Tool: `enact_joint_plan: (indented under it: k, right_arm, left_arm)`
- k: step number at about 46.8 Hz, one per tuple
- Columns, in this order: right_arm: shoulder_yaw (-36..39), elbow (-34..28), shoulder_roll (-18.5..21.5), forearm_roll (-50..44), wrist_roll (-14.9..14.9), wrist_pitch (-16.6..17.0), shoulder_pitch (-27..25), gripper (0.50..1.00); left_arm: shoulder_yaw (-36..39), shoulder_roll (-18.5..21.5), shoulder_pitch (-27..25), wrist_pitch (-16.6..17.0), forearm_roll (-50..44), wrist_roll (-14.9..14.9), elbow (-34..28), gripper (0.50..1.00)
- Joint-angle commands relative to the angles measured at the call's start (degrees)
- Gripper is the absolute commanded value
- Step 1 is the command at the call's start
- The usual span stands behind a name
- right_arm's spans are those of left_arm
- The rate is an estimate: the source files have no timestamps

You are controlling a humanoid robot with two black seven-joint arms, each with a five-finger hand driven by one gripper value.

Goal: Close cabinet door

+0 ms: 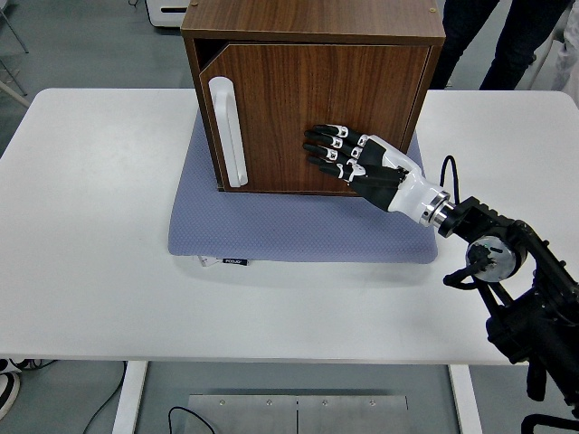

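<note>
While the right hand [348, 163] reaches in from the right edge, its fingers [324, 149] lie stretched out and slightly spread, flat against the cabinet door [317, 108], holding nothing. Contact is at the lower middle of the door, whose panel sits almost flush with the front of the wooden cabinet [312, 23]; a narrow dark gap shows only at the top corner up and to the left of the hand. Well to the left of the fingertips, the long white handle [229, 131] runs upright along the door's edge. Below the hand spreads a blue-grey mat [298, 231] that carries the cabinet on the white surface [90, 226]. A person's dark trouser legs [507, 36] stand beyond the surface, up and right of the hand.
</note>
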Motion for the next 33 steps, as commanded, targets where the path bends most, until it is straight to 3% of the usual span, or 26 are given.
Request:
enact_joint_plan:
  k: [1,33]
  right_arm:
    - [0.0,-0.31,0.0,0.06,0.05,0.0,0.15,1.0]
    - [0.0,-1.28,0.0,0.32,0.05,0.08,0.5,1.0]
  left_arm:
    - [0.0,0.0,0.0,0.0,0.08,-0.09,0.03,1.0]
    - [0.0,0.0,0.0,0.0,-0.01,0.0,0.03,1.0]
